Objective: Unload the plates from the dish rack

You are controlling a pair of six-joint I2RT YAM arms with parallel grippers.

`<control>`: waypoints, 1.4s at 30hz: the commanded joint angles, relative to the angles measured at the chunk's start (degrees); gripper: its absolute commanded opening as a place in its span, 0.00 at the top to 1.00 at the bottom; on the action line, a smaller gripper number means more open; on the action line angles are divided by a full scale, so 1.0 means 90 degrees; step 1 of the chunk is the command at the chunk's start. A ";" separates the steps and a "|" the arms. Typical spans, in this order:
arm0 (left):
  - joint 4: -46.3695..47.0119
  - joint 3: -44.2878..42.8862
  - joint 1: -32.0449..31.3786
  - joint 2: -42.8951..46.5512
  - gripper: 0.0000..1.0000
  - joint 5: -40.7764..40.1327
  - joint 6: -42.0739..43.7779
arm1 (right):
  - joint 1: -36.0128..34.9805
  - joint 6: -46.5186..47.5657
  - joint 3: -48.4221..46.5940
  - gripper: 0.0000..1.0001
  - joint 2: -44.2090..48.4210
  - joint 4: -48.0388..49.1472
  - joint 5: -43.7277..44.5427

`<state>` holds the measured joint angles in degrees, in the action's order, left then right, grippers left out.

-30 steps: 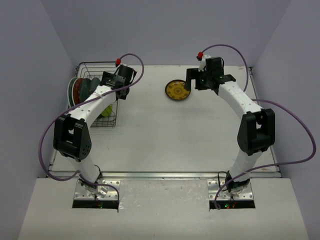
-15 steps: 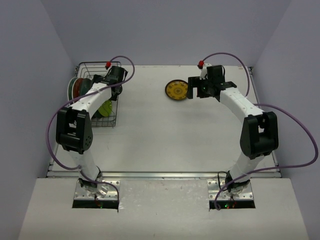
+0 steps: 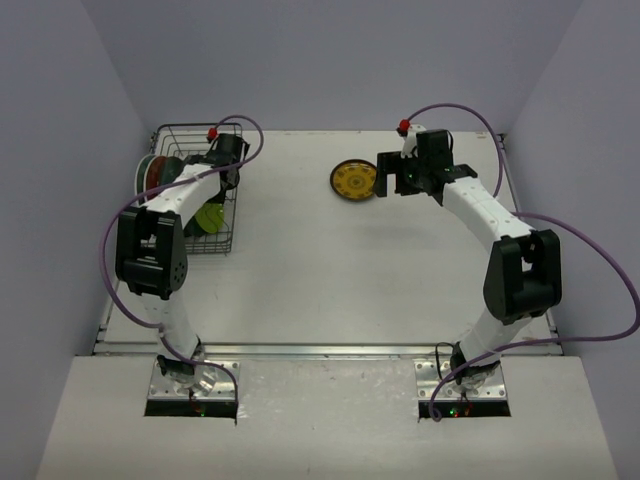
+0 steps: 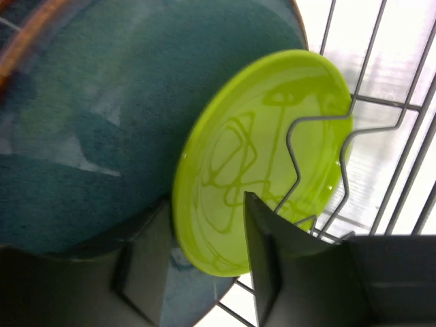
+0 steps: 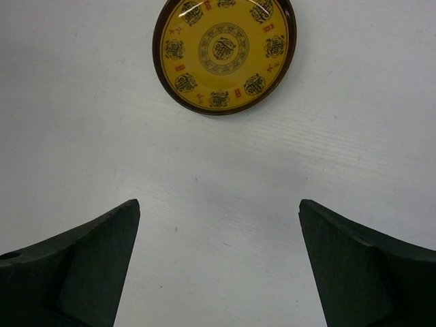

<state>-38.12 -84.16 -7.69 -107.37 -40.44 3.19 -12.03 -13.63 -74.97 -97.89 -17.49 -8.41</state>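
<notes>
From the overhead view I saw the dish rack (image 3: 232,236) sitting at the far left corner of the table (image 3: 330,280), with the left arm reaching into it from the near side. The red plates (image 3: 148,180) stood on edge at the rack's left side, and the bluish-teal plate (image 4: 102,122) stood upright just beside them. The lime-green plate (image 4: 266,136) leaned in front of the teal one, with a bent wire divider crossing its face on the right.

On the left wrist camera, the left gripper (image 4: 204,225) had its 2 fingers astride the lower rim of the lime-green plate, 1 on each side. The jaws were partly closed around that rim. I could not tell whether the pads were actually pressing on the plate or only flanking it.

The yellow patterned plate (image 5: 223,48) lay flat on the table, well apart from the rack, toward the far middle. The right gripper (image 5: 218,204) hung just beside it on the right. Its jaws were spread wide and it held nothing. On the right wrist camera only bare table showed between the 2 fingers, with the yellow plate lying beyond the tips.
</notes>
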 commanded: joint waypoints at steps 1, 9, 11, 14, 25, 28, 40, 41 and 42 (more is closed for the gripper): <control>0.0027 -0.0280 0.0122 0.0055 0.64 0.0420 -0.0212 | 0.0019 0.0057 0.0046 0.01 0.0322 0.0279 -0.0125; 0.0027 -0.0364 0.0120 0.0178 0.99 0.0402 -0.0139 | 0.0010 0.0088 0.0105 0.01 0.0432 0.0254 -0.0130; -0.0002 -0.0397 0.0112 0.0216 1.00 0.0378 -0.0127 | 0.0018 0.0098 0.0119 0.01 0.0458 0.0254 -0.0140; -0.0002 -0.0474 0.0112 0.0312 1.00 0.0254 -0.0060 | 0.0019 0.0099 0.0137 0.01 0.0486 0.0245 -0.0159; 0.0368 -0.0736 -0.0310 0.0943 1.00 -0.0682 0.0592 | 0.0018 0.0098 0.0078 0.01 0.0515 0.0198 -0.0266; 0.0586 -0.0758 -0.0580 0.1053 1.00 -0.1083 0.0824 | 0.0009 0.0098 0.0058 0.01 0.0515 0.0175 -0.0337; 0.0593 -0.1497 -0.1343 0.1633 1.00 -0.0544 0.1283 | -0.0064 0.0037 -0.0109 0.01 0.0710 0.0162 -0.0987; 0.0457 -0.1584 -0.1339 0.1727 1.00 -0.0039 0.1210 | -0.0073 0.0000 -0.0090 0.01 0.0765 0.0220 -0.1155; 0.0314 -0.1592 -0.1334 0.1844 1.00 0.0474 0.1127 | -0.0083 -0.0039 -0.0053 0.01 0.0816 0.0310 -0.1308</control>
<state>-34.57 -94.10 -19.63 -97.02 -47.60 14.82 -12.17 -13.35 -73.89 -94.45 -17.85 -14.78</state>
